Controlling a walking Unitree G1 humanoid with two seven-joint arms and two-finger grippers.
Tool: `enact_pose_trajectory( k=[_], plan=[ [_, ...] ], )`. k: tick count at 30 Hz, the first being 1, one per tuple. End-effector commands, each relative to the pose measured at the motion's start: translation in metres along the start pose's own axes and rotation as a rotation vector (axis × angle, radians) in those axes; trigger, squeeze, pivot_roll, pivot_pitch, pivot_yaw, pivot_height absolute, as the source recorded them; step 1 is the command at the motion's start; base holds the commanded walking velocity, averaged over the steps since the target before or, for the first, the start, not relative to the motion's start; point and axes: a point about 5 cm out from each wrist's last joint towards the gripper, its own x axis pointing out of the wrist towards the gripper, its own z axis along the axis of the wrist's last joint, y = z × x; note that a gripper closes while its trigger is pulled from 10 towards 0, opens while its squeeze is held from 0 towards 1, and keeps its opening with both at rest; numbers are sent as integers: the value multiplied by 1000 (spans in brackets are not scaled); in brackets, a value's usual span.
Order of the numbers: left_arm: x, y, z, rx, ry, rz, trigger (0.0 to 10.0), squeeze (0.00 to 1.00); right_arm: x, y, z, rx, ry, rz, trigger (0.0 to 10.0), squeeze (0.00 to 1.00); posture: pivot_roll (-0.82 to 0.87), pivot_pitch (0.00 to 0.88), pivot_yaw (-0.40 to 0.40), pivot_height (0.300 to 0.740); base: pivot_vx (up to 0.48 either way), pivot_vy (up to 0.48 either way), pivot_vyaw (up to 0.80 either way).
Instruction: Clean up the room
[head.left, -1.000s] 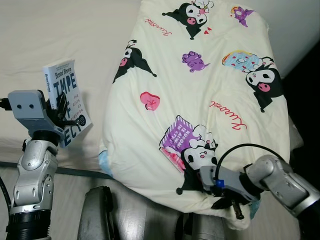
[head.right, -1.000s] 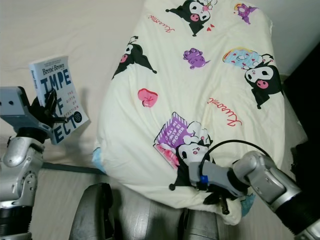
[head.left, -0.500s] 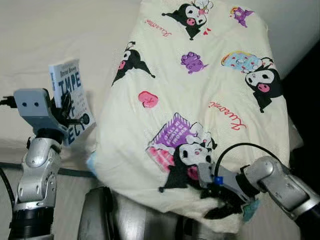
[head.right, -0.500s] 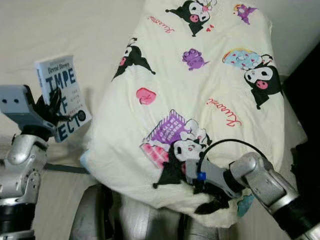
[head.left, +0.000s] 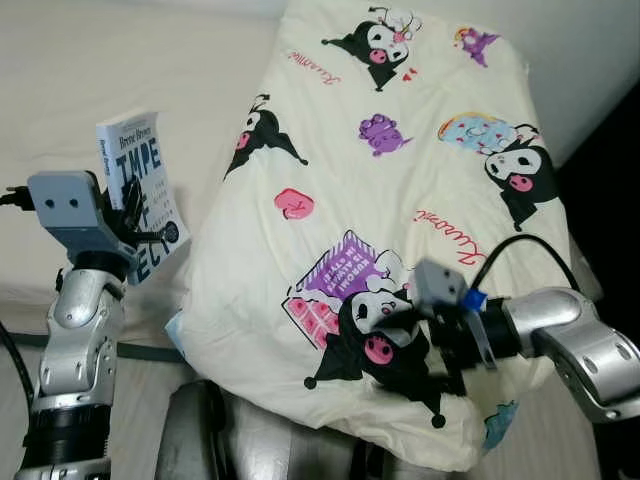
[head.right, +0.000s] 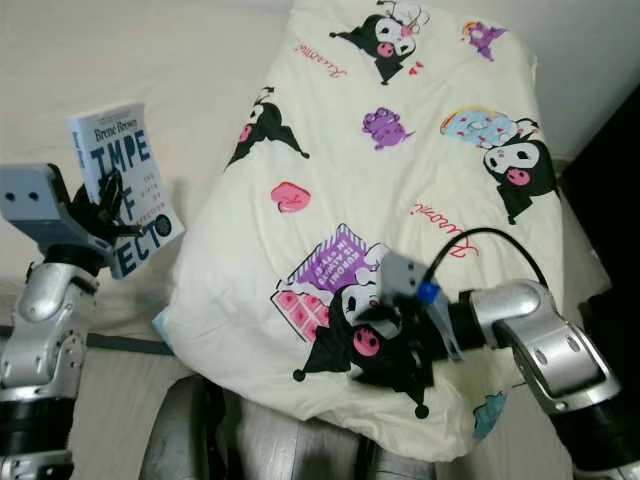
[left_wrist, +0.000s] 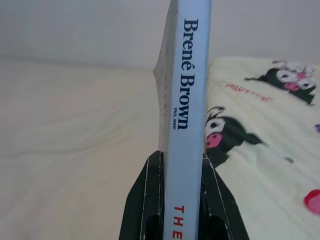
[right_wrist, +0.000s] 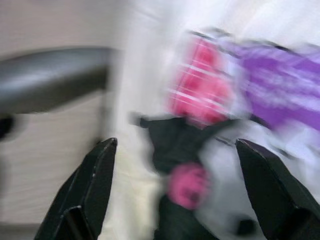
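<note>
Cartoon-print comforter (head.left: 400, 200): cream, lies spread out on the bed (head.left: 150, 80), its near edge hanging over the bed's front side toward the robot. All places below are given relative to this comforter.

Right gripper (head.left: 420, 335): over the comforter's near end, above the black-and-pink character print. Right wrist view is blurred, but both fingers (right_wrist: 95, 185) stand wide apart with only the print between them; nothing is gripped, as far as I can judge.

Book (head.left: 140, 195): white paperback, "Brené Brown" on the spine (left_wrist: 186, 100), held upright beside the comforter's left edge, above bare mattress. Left gripper (left_wrist: 182, 195) is clamped on the book's lower part, one finger on each cover.

Step in hand, judged: straightening the comforter, book parked in the left gripper. The next move calls for the right fingers to pinch a fold of the near edge and draw it flat; the book needs a proper resting place.
</note>
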Motion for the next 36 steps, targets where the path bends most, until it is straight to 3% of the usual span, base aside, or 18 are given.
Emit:
enact_pose_trajectory(
  k=[1, 3, 5, 7, 8, 10, 15, 19, 22, 25, 27, 28, 30, 36],
  plan=[
    [3, 1, 8, 29, -47, -11, 10000, 0, -4, -10, -15, 39, 81, -153, 10000, 937, -58, 205, -28, 561, 0, 0, 0],
    [6, -1, 8, 26, -53, -20, 10000, 0, 3, -17, -40, 149, 206, -364, 10000, 0, -65, 207, -27, 561, 0, 0, 0],
    [6, -2, 8, 24, -55, -23, 10000, 0, 5, -16, -52, 194, 262, -429, 10000, 0, -66, 205, -27, 561, 0, 0, 0],
    [7, -3, 8, 22, -56, -28, 10000, 0, 3, -4, -80, 210, 417, -477, 10000, 0, -67, 208, -22, 561, 0, 0, 0],
    [7, -3, 8, 22, -56, -28, 10000, 0, 3, -4, -80, 210, 417, -477, 10000, 0, -67, 208, -22, 561, 0, 0, 0],
    [6, -5, 5, 15, -50, -35, 10000, 0, -11, 5, -99, 207, 552, -520, 10000, 0, -86, 208, -21, 561, 0, 0, 0],
    [4, -7, -7, 10, -21, -43, 10000, 0, -27, 7, -120, 230, 681, -636, 10000, 0, -96, 206, -27, 561, 0, 0, 0],
    [-4, -2, -22, 60, 30, -40, 10000, 0, -28, 11, -122, 257, 708, -714, 10000, 0, -98, 205, -40, 561, 0, 0, 0],
    [-23, 11, -51, 116, 140, -22, 10000, 0, -47, 12, -129, 296, 758, -833, 10000, 0, -110, 208, -39, 561, 0, 0, 0],
    [-29, 14, -60, 137, 172, -23, 10000, 0, -51, 12, -131, 310, 763, -854, 10000, 0, -114, 209, -36, 561, 0, 0, 0],
    [-43, 18, -79, 165, 251, -20, 10000, 0, -53, 14, -135, 338, 743, -897, 10000, 0, -118, 211, -31, 561, 0, 0, 0],
    [-43, 18, -79, 165, 251, -20, 10000, 0, -53, 14, -135, 338, 743, -897, 10000, 0, -118, 211, -31, 561, 0, 0, 0],
    [-61, 19, -101, 228, 343, -48, 10000, 0, -46, 12, -141, 380, 667, -964, 10000, 0, -117, 211, -25, 561, 0, 0, 0],
    [-82, 21, -120, 297, 421, -85, 10000, 0, -35, 8, -148, 426, 581, -1051, 10000, 0, -114, 212, -24, 561, 0, 0, 0]
  ],
)
